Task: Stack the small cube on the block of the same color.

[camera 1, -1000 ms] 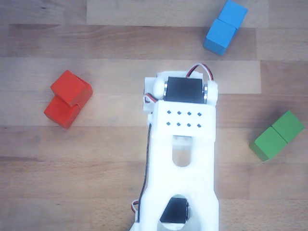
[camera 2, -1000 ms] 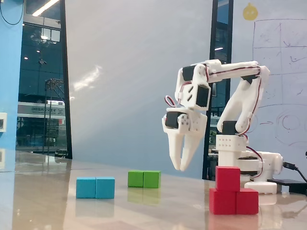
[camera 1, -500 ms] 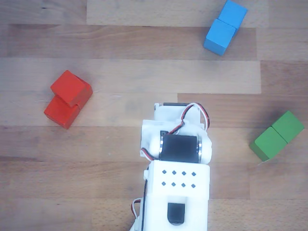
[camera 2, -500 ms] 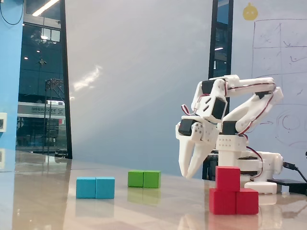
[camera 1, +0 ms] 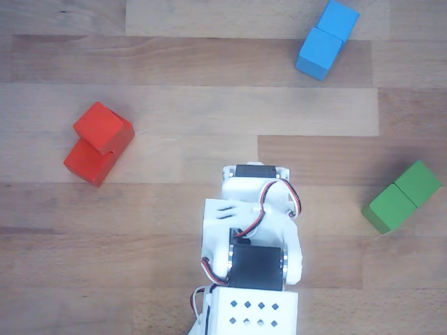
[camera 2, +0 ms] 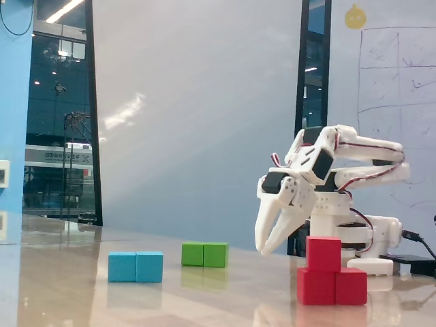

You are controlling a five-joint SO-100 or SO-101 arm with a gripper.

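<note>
One small cube (camera 2: 323, 253) is seen stacked on one red block (camera 2: 332, 286), at ten o'clock in the other view; blue block (camera 2: 135, 266) and green block (camera 2: 204, 254) (one each). The gripper (camera 2: 264, 246), empty and slightly apart, has been drawn back.

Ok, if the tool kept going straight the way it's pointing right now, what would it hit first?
Most likely the bare table. In the fixed view the tool points down and slightly left, away from the red stack, with nothing under its tips. The green block sits off to the left; depth is hard to judge.
</note>
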